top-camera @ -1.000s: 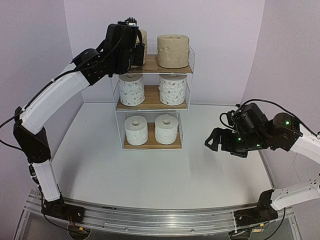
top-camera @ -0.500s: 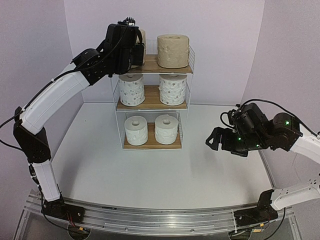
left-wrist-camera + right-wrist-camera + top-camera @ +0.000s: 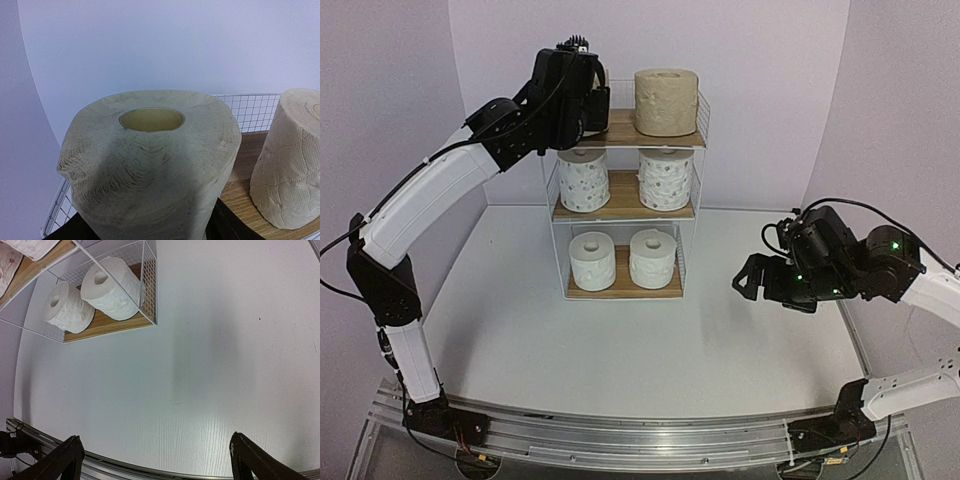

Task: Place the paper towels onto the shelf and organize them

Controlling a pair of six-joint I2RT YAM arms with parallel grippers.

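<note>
on the shelf (image 3: 623, 206) top board: left hand (image 3: 150, 230) straddles a beige roll (image 3: 150, 165), grip cannot be told; right hand (image 3: 155, 440) wide open above table (image 3: 200, 365).

The shelf (image 3: 623, 205), white wire with three brown boards, stands upright at 12 o'clock on the counter (image 3: 620, 350). Its rolls stand on end, cores up, two per board at 9 and 3 o'clock. Bottom: left white roll (image 3: 592, 260), right white roll (image 3: 653, 258). Middle: left dotted roll (image 3: 584, 180), right dotted roll (image 3: 666, 179). Top: left beige roll (image 3: 150, 165), its side dented, and right beige roll (image 3: 666, 101), standing apart.
</note>
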